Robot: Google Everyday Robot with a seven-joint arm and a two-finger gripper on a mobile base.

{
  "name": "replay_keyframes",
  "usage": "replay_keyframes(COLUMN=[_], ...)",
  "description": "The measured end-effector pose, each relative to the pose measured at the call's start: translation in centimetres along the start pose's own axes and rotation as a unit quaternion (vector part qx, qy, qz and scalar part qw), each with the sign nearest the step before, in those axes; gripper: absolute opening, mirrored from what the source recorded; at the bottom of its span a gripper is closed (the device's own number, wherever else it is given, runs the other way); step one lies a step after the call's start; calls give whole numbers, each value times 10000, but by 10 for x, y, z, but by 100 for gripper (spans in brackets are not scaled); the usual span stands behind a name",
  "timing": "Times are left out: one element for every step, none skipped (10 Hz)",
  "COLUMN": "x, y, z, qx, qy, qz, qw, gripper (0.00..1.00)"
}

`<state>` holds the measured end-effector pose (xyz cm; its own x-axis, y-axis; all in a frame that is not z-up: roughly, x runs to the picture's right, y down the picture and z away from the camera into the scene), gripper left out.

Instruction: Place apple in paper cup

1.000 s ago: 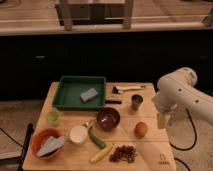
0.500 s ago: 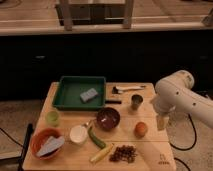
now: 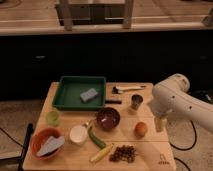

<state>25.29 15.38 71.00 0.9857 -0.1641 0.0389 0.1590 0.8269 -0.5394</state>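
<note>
**Work surface.** A light wooden table [image 3: 150, 150] stands in front of a dark cabinet front.

**Task items.**
- The small round orange-red apple [image 3: 141, 129] rests on the table at the right side, towards the near edge. Nothing touches it.
- The white paper cup [image 3: 78, 134] stands upright left of centre, well apart from the apple. Its mouth faces up.
- Between them lie the dark maroon round bowl [image 3: 108, 118] and a long green vegetable [image 3: 96, 137].

**Arm and gripper.**
- The white robot arm [image 3: 177, 100] enters from the right edge of the scene.
- The cream-coloured two-finger gripper [image 3: 159, 127] points down and sits just right of the apple, beside the table's right edge.
- The claw is spread wide and holds nothing. It is apart from the apple.

**Other items on the table.**
- A green rectangular plastic tray [image 3: 65, 95] occupies the far left part. A grey sponge [image 3: 89, 94] lies inside it.
- A small metal cup [image 3: 136, 102] stands far of the apple, right of the tray.
- A utensil with a pale handle [image 3: 127, 89] lies at the far edge, beyond the metal cup.
- A small pale green cup [image 3: 53, 117] stands at the left side.
- An orange round bowl [image 3: 42, 137] sits at the near left corner with a grey-white object in it.
- A cluster of dark grapes [image 3: 124, 153] lies at the near edge, near-left of the apple.
- A yellow elongated item [image 3: 101, 152] lies just left of the grapes.
</note>
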Motion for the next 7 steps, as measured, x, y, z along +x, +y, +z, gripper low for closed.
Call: replay_keyframes(x=[-2, -4, -5, -5, -7, -10, -11], y=[1, 1, 2, 3, 4, 6, 7], z=[3, 4, 6, 7, 9, 11, 13], qx=[15, 17, 26, 33, 45, 54, 64], qy=[4, 11, 22, 32, 49, 57, 71], qz=[-64, -128, -198, -242, -323, -427, -487], qw=[10000, 9999, 9998, 9997, 9995, 9991, 9988], gripper=[80, 80, 80, 80, 80, 80, 80])
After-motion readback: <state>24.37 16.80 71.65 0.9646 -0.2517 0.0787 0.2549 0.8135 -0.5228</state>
